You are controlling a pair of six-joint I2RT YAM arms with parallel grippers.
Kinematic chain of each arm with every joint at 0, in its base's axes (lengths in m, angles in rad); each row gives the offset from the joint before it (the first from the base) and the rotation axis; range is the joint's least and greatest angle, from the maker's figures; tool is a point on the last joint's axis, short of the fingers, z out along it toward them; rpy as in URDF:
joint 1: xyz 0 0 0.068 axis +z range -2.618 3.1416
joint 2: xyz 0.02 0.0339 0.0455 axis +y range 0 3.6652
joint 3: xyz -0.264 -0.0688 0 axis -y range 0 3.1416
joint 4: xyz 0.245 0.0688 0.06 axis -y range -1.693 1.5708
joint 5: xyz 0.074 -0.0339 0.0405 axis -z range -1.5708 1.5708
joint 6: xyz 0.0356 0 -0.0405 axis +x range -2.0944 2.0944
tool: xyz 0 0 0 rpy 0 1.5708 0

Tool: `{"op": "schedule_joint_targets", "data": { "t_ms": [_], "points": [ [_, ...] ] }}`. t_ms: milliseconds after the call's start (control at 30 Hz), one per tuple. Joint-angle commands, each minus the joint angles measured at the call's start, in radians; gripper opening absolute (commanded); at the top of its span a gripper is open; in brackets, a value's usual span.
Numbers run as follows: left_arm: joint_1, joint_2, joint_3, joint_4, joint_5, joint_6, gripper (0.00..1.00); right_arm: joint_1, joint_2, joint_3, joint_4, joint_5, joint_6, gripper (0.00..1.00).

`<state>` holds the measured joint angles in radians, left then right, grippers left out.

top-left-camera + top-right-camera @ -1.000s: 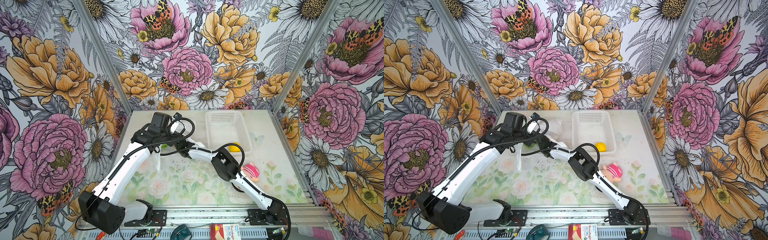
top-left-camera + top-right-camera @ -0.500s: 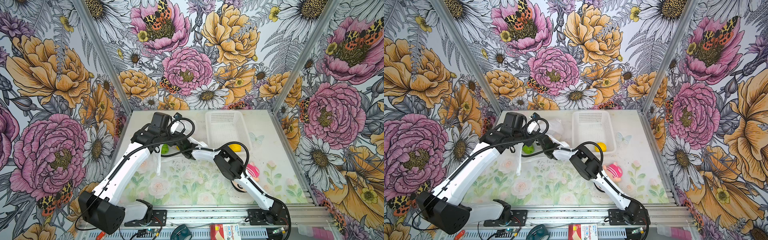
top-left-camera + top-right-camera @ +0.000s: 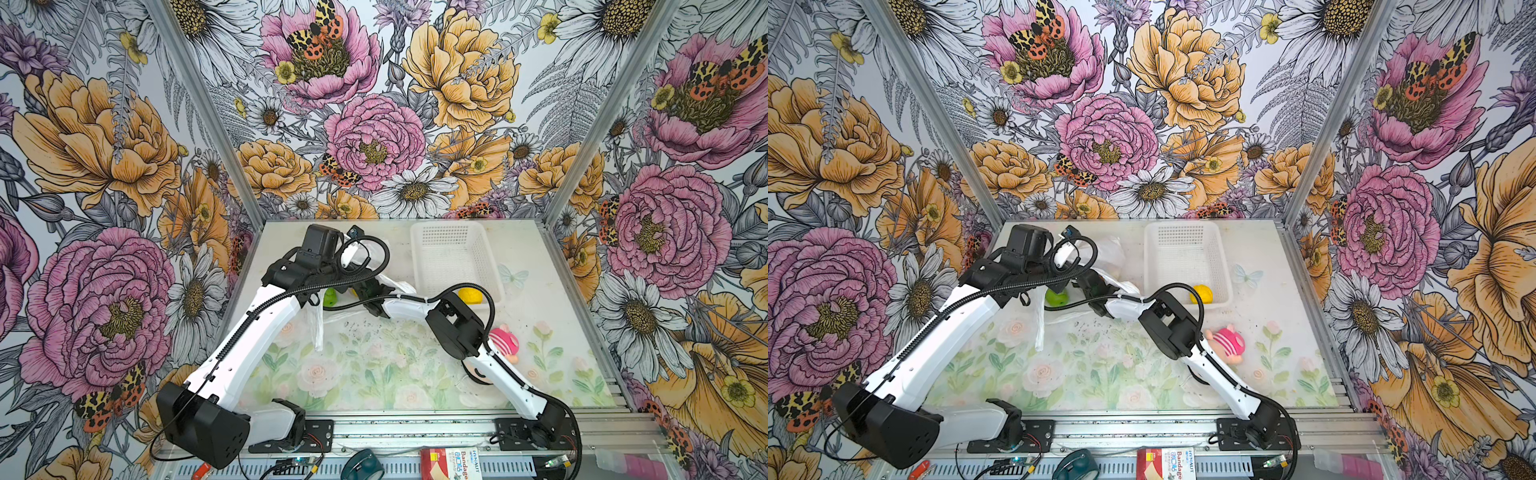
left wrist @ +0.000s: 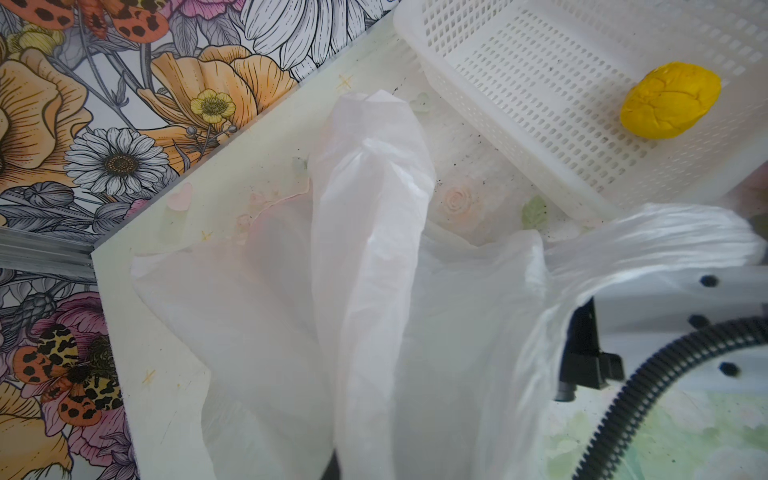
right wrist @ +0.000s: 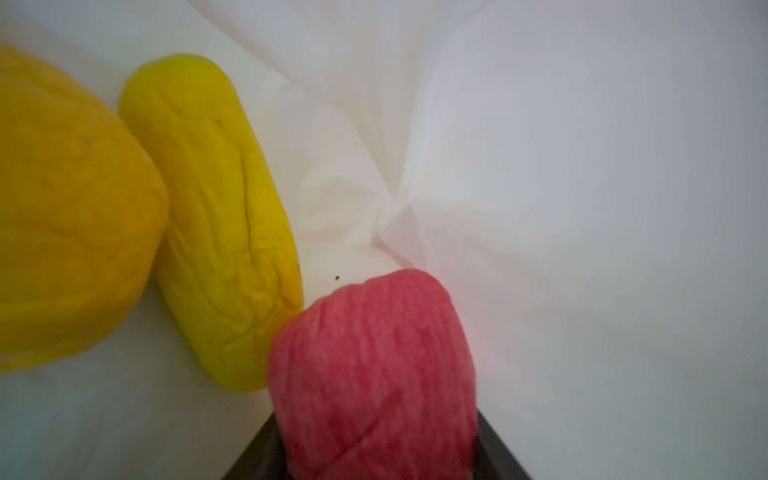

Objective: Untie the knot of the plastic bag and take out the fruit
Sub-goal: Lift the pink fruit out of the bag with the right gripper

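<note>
The thin white plastic bag [image 4: 370, 257] lies at the back of the table, also in both top views [image 3: 401, 286] [image 3: 1111, 253]. My left gripper [image 4: 338, 469] is shut on its film, its fingers wrapped in it, and a loose strip [image 3: 318, 328] hangs below. My right gripper [image 5: 374, 457] is inside the bag, shut on a pink-red fruit [image 5: 374, 365]. A yellow fruit [image 5: 216, 224] and an orange one [image 5: 62, 216] lie beside it. A green fruit [image 3: 330, 297] [image 3: 1056, 297] rests under the left arm. No knot shows.
A white perforated basket [image 3: 453, 257] [image 3: 1183, 253] [image 4: 519, 83] stands at the back right with one yellow fruit [image 3: 469, 296] [image 4: 671, 99] in it. A plush doll in a pink striped shirt [image 3: 505, 338] [image 3: 1227, 340] lies beside the right arm. The floral walls stand close behind.
The right arm's elbow has shifted slightly and the green fruit shows more from under the left arm. Both grips stay as they were.
</note>
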<state>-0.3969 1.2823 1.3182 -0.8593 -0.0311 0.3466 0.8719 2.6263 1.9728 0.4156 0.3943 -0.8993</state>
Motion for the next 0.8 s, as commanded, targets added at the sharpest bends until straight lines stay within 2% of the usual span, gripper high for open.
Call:
{"op": "schedule_joint_targets", "data": {
  "t_ms": [0, 267, 433, 567, 767],
  "points": [
    [0.012, -0.023, 0.009, 0.019, 0.031, -0.005, 0.0, 0.018, -0.1, -0.138, 0.071, -0.023, 0.048, 0.0],
    [0.029, -0.018, 0.008, 0.021, 0.019, -0.009, 0.0, 0.093, -0.364, -0.521, 0.21, -0.026, 0.156, 0.0],
    [0.031, -0.017, 0.006, 0.023, 0.007, -0.007, 0.0, 0.181, -0.519, -0.794, 0.413, 0.036, 0.156, 0.0],
    [0.03, -0.014, 0.004, 0.023, 0.004, -0.006, 0.0, 0.258, -0.649, -0.958, 0.497, 0.051, 0.2, 0.0],
    [0.03, -0.005, 0.001, 0.022, -0.006, -0.004, 0.0, 0.372, -0.819, -1.183, 0.68, 0.133, 0.214, 0.0]
  ]
}}
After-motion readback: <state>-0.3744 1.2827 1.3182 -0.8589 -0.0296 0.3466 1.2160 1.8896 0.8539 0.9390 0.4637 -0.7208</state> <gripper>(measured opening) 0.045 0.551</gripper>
